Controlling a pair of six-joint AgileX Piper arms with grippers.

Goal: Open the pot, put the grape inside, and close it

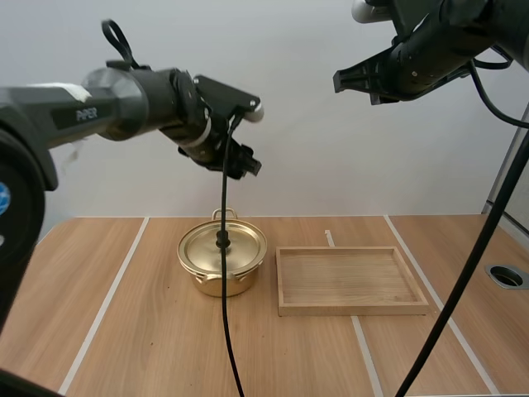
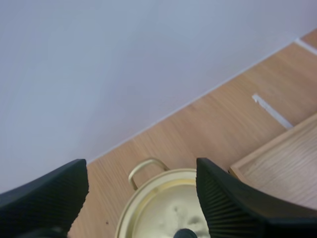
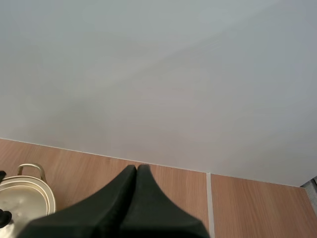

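Observation:
A golden pot (image 1: 221,258) stands in the middle of the table with its lid on, black knob (image 1: 221,241) upward. My left gripper (image 1: 246,165) hangs well above the pot, open, with nothing between its fingers. In the left wrist view the open left gripper (image 2: 141,168) frames the lid (image 2: 163,208) and one handle below. My right gripper (image 1: 340,81) is high at the upper right, far from the pot. In the right wrist view the right gripper (image 3: 136,168) is shut as one dark wedge, with the pot (image 3: 22,196) off to its side.
A shallow wooden tray (image 1: 355,309) with nothing in it lies just right of the pot, and its corner (image 2: 277,163) is seen beside the lid. A round cable hole (image 1: 506,275) sits near the table's right edge. White tape lines cross the wood.

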